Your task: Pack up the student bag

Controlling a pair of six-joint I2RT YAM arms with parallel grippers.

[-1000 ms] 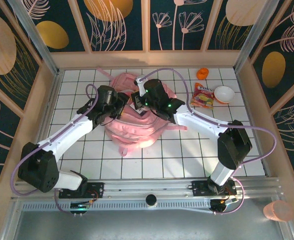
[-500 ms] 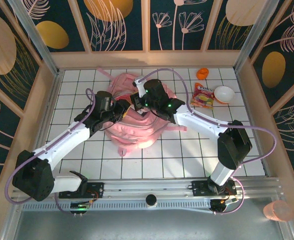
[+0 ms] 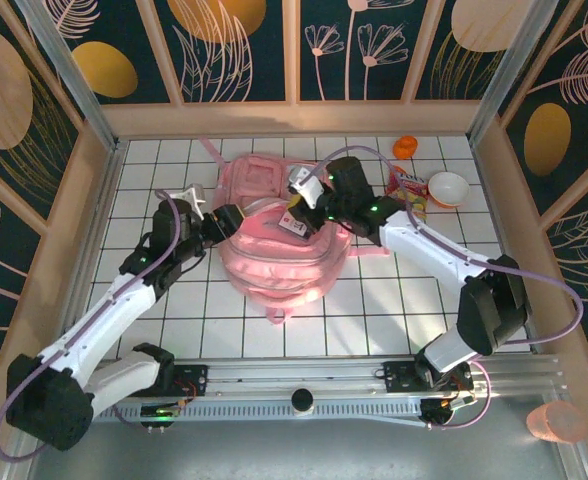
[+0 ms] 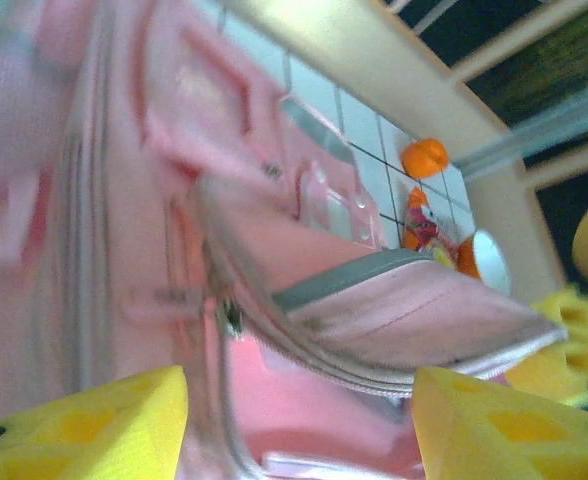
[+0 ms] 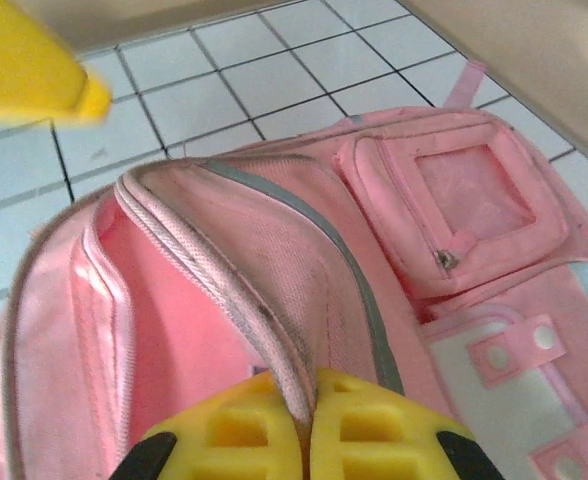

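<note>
The student bag (image 3: 279, 255), a big pale pink backpack, lies in the middle of the tiled table with its main compartment open. My right gripper (image 3: 312, 208) is shut on the zip edge of the bag's front flap (image 5: 274, 300) and holds it lifted; its yellow fingers (image 5: 374, 430) press the seam between them. My left gripper (image 3: 221, 222) is at the bag's left side, open. In the left wrist view its yellow fingertips (image 4: 84, 425) stand wide apart at the mouth of the bag (image 4: 314, 400), with the raised flap (image 4: 414, 320) above the gap.
At the back right lie an orange item (image 3: 405, 147), a colourful snack packet (image 3: 406, 190) and a white and orange bowl (image 3: 448, 187). A pink cup (image 3: 554, 422) stands outside the frame at the near right. Wooden walls ring the table.
The right gripper has carried the flap to the right, widening the bag's mouth. The left arm has drawn back to the left, and its jaws have stayed part open.
</note>
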